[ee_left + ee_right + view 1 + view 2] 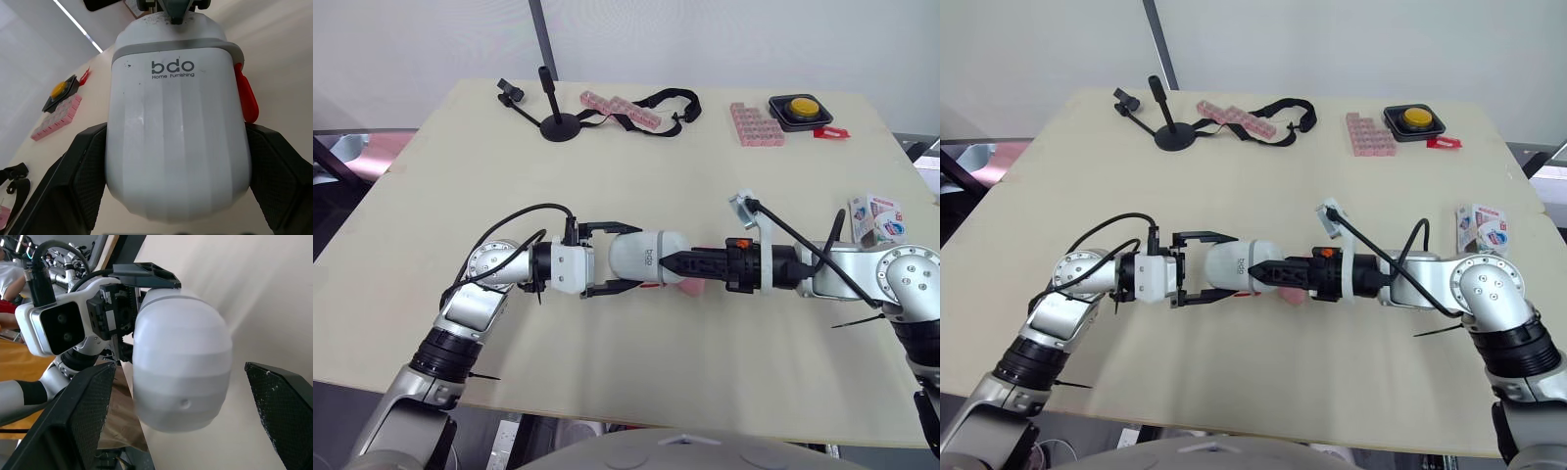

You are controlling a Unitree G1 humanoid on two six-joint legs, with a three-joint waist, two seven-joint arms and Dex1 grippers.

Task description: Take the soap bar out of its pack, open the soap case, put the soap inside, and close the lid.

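Our left arm comes in from the lower left, bends at the elbow and runs its forearm level across the table (431, 245) towards the middle. Our right arm mirrors it from the other side, so the two wrists point at each other nose to nose.

The left gripper (619, 258) is clamped on the soap case (178, 142). Its two black fingers (83, 171) press the case's opposite sides, and the case juts out beyond them towards the other arm.

The right gripper (178, 364) stands spread wide. Its fingers flank the rounded far end of the case with a gap on each side, and we see no contact there.

The soap case is held above the table near the front centre, lying lengthwise along the line of the two forearms. It is a smooth white oval shell with rounded ends, and dark lettering on its broad face reads "bdo Home Furnishing". A grey band circles it where the two halves meet, and the halves sit together, so it looks closed.

A red tab (244, 95) shows just beside the case. A pink piece (690, 287) lies just under the right gripper, and we cannot tell whether it is the soap.

The soap pack (876, 217), a small printed box, stands near the table's right edge, close to our right elbow and well apart from the case.
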